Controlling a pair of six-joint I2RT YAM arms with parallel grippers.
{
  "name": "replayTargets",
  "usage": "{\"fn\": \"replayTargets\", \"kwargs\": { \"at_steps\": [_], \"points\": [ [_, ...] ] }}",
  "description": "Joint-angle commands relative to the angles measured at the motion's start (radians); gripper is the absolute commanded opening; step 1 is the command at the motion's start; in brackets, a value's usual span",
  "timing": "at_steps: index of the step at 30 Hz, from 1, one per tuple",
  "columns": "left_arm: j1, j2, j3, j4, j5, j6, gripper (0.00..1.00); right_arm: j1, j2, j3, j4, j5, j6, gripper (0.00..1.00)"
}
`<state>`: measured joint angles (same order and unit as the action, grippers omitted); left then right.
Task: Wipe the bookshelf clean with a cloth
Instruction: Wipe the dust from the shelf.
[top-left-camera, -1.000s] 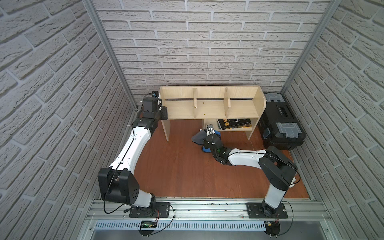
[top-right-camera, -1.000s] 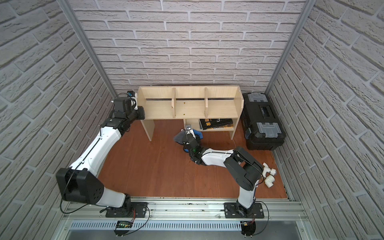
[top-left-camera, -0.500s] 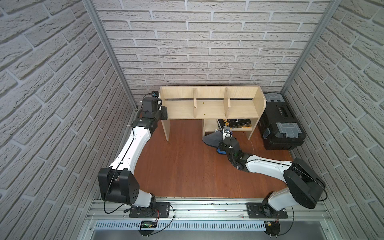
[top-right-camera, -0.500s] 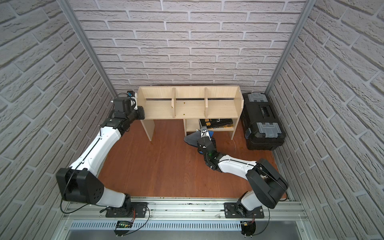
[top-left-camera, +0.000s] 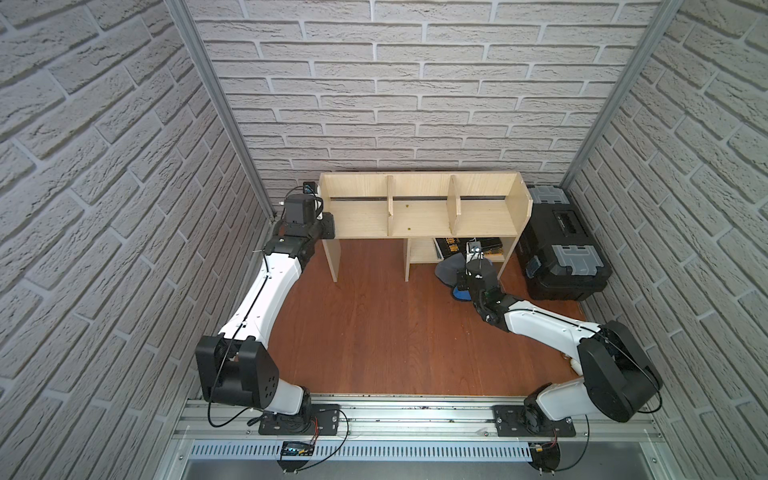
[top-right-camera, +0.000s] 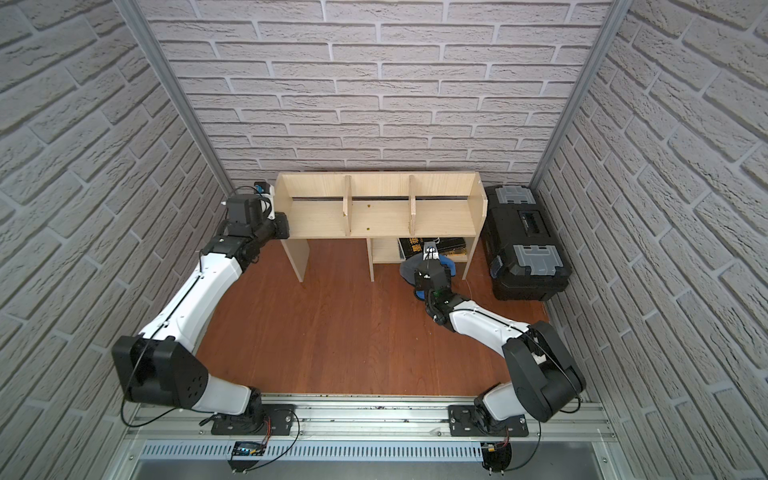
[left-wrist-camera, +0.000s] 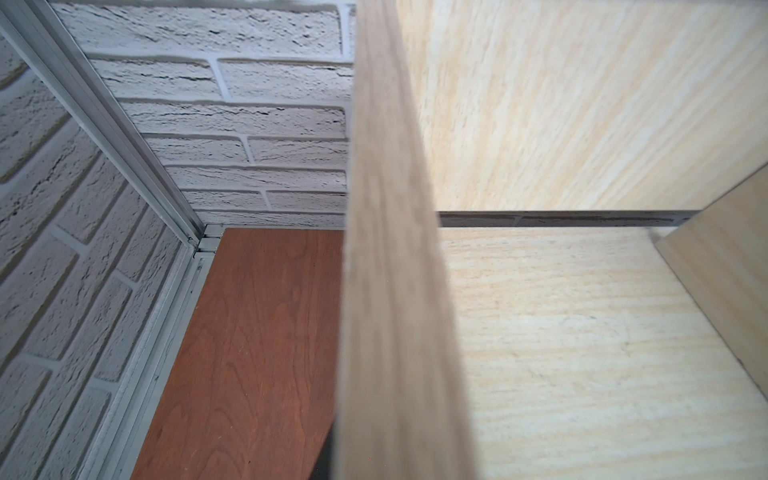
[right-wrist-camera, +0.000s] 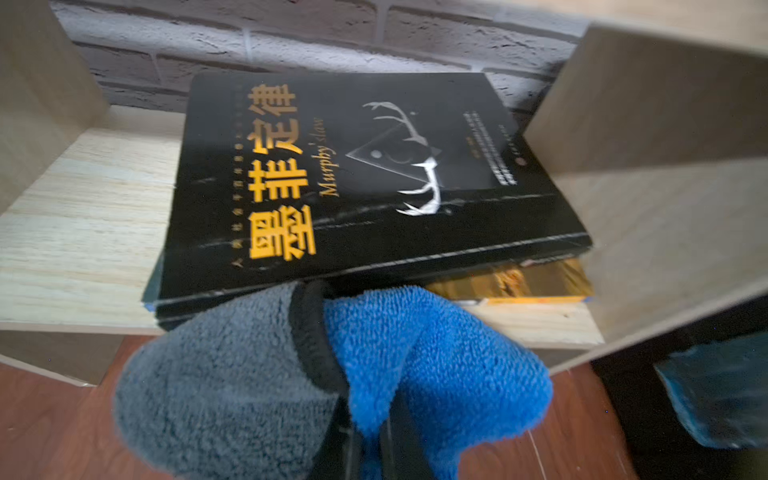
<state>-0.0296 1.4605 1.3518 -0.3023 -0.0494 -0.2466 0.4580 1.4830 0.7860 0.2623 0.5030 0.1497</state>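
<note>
Right end effector (right-wrist-camera: 368, 436) clamping cloth (right-wrist-camera: 232, 374), seemingly touching black book (right-wrist-camera: 353, 174)

Black toolbox (top-left-camera: 565, 237) in right rear corner; black book (right-wrist-camera: 353, 174) lying flat atop gold-edged book (right-wrist-camera: 519, 282).

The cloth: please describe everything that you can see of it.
The cloth is a soft, fluffy towel, grey on one side and bright blue on the other, with dark edging. It is bunched, pinched in the shut right gripper, and held just before the lower shelf, by the front edge of a black book.
</note>
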Motion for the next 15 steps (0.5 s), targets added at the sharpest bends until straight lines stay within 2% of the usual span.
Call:
{"fn": "replayTargets", "kwargs": {
  "at_steps": [1, 11, 15],
  "points": [
    [0.025, -0.01, -0.019, 0.026, 0.027, -0.026, 0.0, 0.016, 0.03, 0.075, -0.015, -0.057, 0.014, 0.03],
    [0.036, 0.001, -0.023, 0.037, 0.061, -0.018, 0.0, 0.149, 0.134, 0.163, -0.019, -0.019, 0.034, 0.03],
    [0.043, 0.006, -0.026, 0.041, 0.069, -0.008, 0.0, 0.167, 0.162, 0.174, -0.008, -0.006, 0.069, 0.03]
  ]
}}
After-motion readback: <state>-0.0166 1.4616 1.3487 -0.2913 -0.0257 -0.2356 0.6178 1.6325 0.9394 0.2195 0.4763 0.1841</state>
